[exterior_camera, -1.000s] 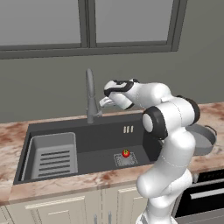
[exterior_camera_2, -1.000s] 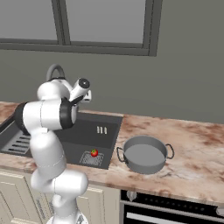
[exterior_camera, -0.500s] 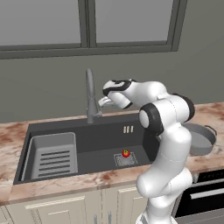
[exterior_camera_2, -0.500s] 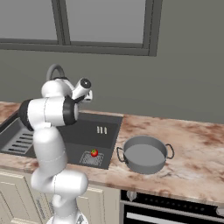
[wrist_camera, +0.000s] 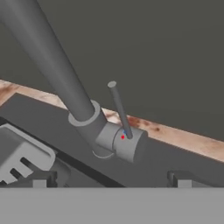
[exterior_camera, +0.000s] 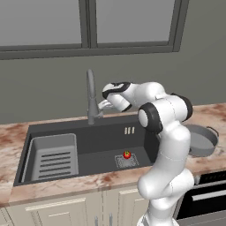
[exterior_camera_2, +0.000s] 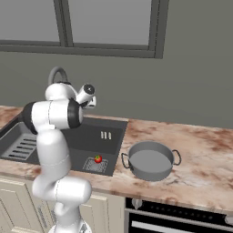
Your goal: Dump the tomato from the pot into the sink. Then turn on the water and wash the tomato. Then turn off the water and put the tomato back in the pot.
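Open gripper (exterior_camera: pixel 104 105) nr faucet lever (wrist_camera: pixel 119 109)

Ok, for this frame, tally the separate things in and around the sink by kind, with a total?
Tomato, on the drain grate: 1
Pot, on the counter: 1
Sink: 1
Faucet, with lever handle: 1
Ribbed rack, in the sink: 1
Total: 5
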